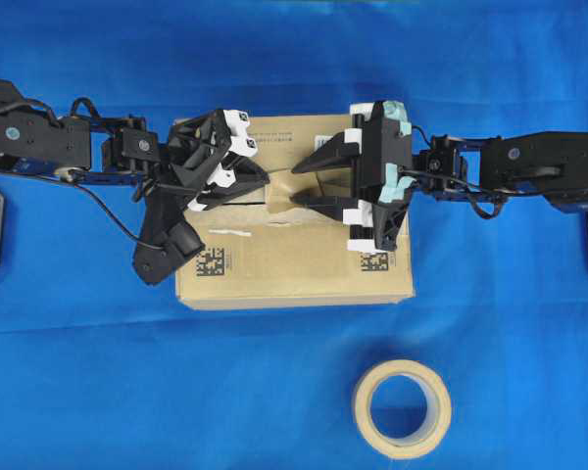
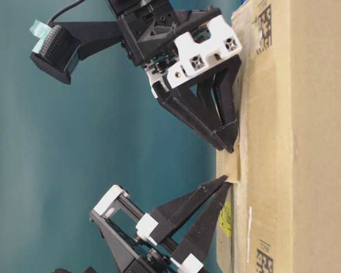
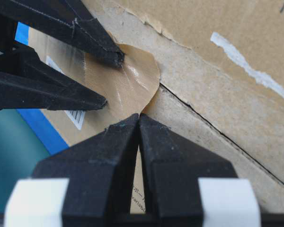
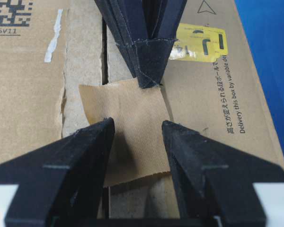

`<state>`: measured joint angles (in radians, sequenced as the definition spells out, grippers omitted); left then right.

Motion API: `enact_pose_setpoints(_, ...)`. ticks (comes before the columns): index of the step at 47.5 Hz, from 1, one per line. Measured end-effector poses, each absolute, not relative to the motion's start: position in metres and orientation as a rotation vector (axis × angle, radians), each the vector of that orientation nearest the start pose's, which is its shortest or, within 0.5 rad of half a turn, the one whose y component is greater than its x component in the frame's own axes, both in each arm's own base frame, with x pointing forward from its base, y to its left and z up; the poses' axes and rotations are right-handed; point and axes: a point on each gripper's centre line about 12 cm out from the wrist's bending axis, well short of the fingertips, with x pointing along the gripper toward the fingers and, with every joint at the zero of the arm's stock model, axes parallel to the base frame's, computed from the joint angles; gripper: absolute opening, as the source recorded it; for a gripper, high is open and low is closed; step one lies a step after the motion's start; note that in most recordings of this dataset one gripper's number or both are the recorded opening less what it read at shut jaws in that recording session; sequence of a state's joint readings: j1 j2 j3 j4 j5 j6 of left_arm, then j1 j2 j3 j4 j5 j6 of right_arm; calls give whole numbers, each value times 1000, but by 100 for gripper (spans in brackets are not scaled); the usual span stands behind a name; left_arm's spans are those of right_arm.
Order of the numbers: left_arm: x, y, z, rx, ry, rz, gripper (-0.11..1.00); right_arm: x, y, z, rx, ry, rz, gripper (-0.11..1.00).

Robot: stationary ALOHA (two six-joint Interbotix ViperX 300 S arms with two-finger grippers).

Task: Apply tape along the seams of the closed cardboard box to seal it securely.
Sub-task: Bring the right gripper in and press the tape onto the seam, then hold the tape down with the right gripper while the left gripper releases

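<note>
The cardboard box [image 1: 294, 264] lies flat in the middle of the blue cloth. Its seam [image 4: 104, 61] is a dark slit between the flaps, also seen in the left wrist view [image 3: 203, 118]. A small tan tape piece [image 4: 128, 127] sits over the middle of the seam, slightly raised off the box top [image 2: 228, 165]. My left gripper [image 3: 139, 116] is shut with its tips pinching one edge of the tape [image 3: 128, 85]. My right gripper [image 4: 137, 125] is open, one finger on each side of the tape, facing the left gripper [image 1: 267, 184] from the right [image 1: 294, 183].
A beige tape roll [image 1: 365, 408] lies on the cloth in front of the box. The box top carries a yellow sticker [image 4: 199, 42], a white old tape strip [image 4: 53, 33] and two black square codes [image 1: 210, 261] [image 1: 374, 261]. Both arms reach over the box.
</note>
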<state>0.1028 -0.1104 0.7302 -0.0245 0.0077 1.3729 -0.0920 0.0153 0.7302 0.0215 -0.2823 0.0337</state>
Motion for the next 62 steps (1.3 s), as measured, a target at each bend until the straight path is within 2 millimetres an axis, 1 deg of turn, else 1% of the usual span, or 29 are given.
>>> enact_pose_setpoints(7,365,38,189,1238,595,-327,1,389,-37,170,83,461,-114,50)
enact_pose_setpoints(9,365,38,189,1231,597,-325,4,389,-36,170,86,461,-115,50)
enact_pose_setpoints(14,365,38,190,1207,598,-316,26,389,-37,170,102,460,-121,50)
enact_pose_setpoints(21,367,38,193,1198,590,-303,69,388,-37,169,110,463,-123,50)
enact_pose_setpoints(23,367,39,193,1204,592,-305,76,388,-37,169,108,463,-123,50)
enact_pose_setpoints(25,367,39,193,1209,590,-306,76,388,-37,169,110,465,-123,50)
enact_pose_setpoints(31,367,39,193,1232,594,-319,72,388,-37,169,110,465,-123,50)
enact_pose_setpoints(43,370,38,198,1345,618,-401,72,388,-37,169,111,463,-124,49)
enact_pose_setpoints(55,373,37,207,1328,699,-488,72,388,-36,169,110,468,-121,49)
enact_pose_setpoints(62,372,37,209,1322,743,-536,72,389,-36,169,111,466,-122,49)
